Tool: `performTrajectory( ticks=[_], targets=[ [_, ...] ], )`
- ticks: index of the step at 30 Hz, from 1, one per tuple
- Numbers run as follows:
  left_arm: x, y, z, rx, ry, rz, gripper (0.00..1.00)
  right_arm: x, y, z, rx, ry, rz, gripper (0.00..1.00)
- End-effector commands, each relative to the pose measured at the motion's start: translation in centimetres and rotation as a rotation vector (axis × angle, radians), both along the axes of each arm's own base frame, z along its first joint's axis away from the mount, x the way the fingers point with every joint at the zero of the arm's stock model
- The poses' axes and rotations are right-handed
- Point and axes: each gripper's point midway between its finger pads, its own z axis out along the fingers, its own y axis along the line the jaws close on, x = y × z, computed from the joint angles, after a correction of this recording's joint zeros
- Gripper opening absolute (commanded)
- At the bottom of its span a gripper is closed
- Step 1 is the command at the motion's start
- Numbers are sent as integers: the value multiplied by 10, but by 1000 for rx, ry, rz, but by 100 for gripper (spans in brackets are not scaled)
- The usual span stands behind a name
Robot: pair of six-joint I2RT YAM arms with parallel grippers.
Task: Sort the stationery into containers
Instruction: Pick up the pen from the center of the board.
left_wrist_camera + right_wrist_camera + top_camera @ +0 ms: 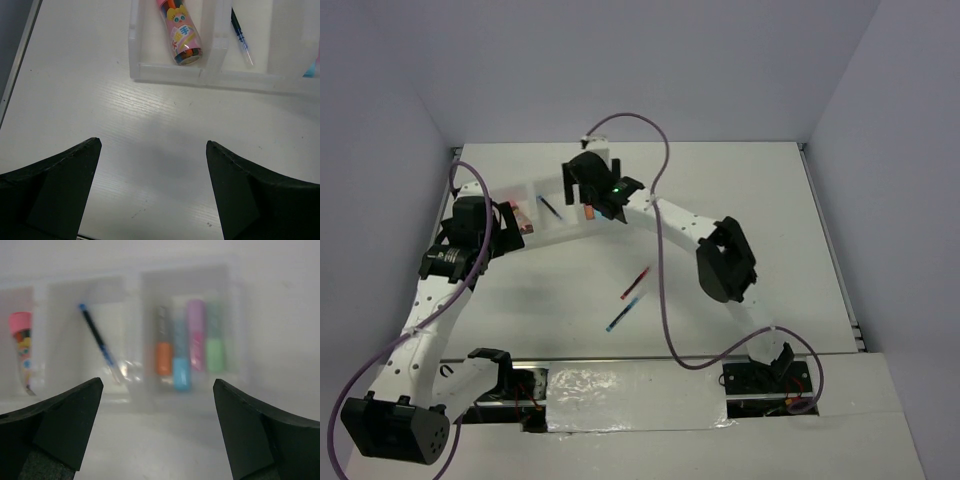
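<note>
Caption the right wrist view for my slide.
Between open jaws, the tray holds four highlighters, a blue pen and a pink-capped jar, one kind per compartment.

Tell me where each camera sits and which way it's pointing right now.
Top external: above and behind, looking down on the white table; left arm, right arm and bases show.
Left wrist: low over the table, facing the left end of the white translucent three-compartment plastic tray; open jaws in the bottom corners.
Right wrist: facing the whole tray, blurred; open jaws in the bottom corners.
Shared: both wrist views show the pink-capped patterned jar and thin blue pen.
</note>
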Motion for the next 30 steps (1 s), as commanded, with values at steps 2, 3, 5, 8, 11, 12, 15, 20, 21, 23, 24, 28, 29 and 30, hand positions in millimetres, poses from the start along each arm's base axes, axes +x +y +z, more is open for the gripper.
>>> performTrajectory(
  ticks=[2, 3, 5, 8, 11, 12, 15, 20, 21, 23, 24, 28, 29, 30],
  targets=[
    [4, -4, 16, -7, -73, -36, 99, -54, -111, 42, 198, 79, -503, 100],
    [4, -4, 16, -7, -72, -36, 99, -63, -119, 32, 216, 106, -533, 100],
    [4, -5, 15, -5, -69, -40, 99, -86, -135, 1, 238, 178, -576, 99],
    [4, -8, 14, -5, -65, -53, 99, -111, -154, -35, 183, 272, -649, 97],
    [3, -10, 15, -4, -67, -53, 99, -127, -168, -62, 90, 346, -723, 84],
    [3, -9, 15, -2, -67, -51, 99, -128, -168, -68, 72, 353, -724, 83],
    [2, -11, 18, 0, -78, -59, 99, -133, -164, -87, 50, 395, -723, 77],
    [2, -11, 16, 6, -68, -56, 99, -147, -162, -103, 70, 431, -753, 72],
    [3, -11, 16, 5, -67, -59, 99, -151, -163, -105, 61, 434, -757, 72],
    [3, -12, 15, 3, -67, -61, 99, -155, -164, -108, 58, 436, -776, 70],
    [3, -12, 15, 4, -66, -61, 99, -158, -164, -111, 50, 444, -780, 69],
    [2, -11, 18, 5, -75, -59, 99, -173, -165, -128, 57, 466, -808, 67],
    [1, -11, 18, 4, -75, -57, 99, -175, -165, -131, 60, 477, -807, 67],
    [1, -11, 19, 5, -79, -55, 99, -176, -164, -138, 55, 484, -804, 67]
  ],
)
